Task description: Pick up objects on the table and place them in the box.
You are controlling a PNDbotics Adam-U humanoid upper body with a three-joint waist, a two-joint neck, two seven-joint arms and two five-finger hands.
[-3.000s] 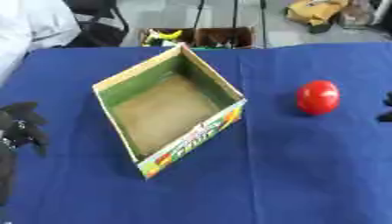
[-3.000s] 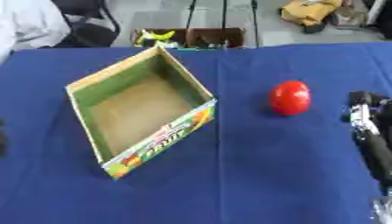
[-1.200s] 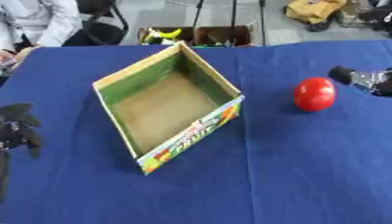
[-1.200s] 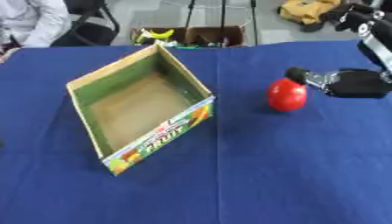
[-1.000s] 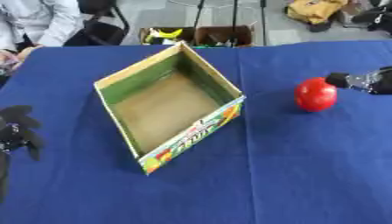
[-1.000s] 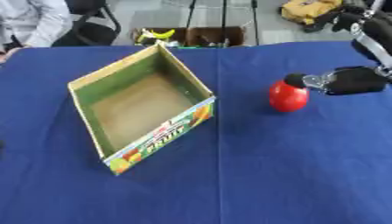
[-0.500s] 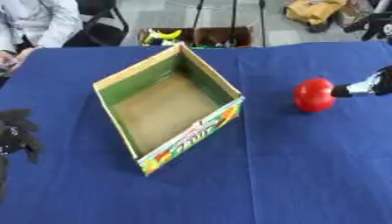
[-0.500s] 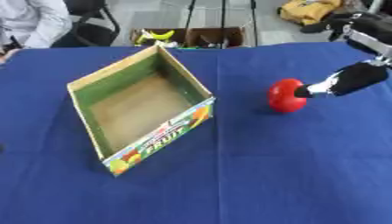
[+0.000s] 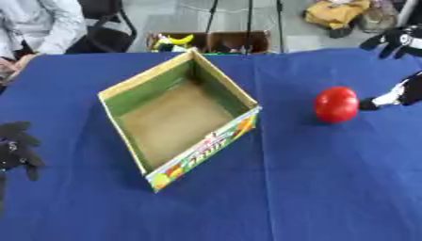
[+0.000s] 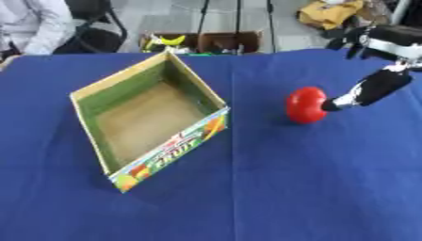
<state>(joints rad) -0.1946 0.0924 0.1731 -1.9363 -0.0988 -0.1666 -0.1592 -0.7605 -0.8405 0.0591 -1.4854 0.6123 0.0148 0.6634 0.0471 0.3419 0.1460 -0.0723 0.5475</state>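
Left hand (image 9: 15, 148), black, idle at lower-left edge of the blue cloth-covered tabletop (image 10: 272, 188), fingers relaxed and spread, holding nothing. Open cardboard box with green inner walls and fruit print on its front (image 10: 144, 117) sits mid-left, empty. Round glossy red object (image 10: 306, 104) lies on the cloth right of the box, well apart from it. Right hand (image 10: 372, 87) just beside it on the far right, one straight finger tip at its side; fingers not wrapped around it.
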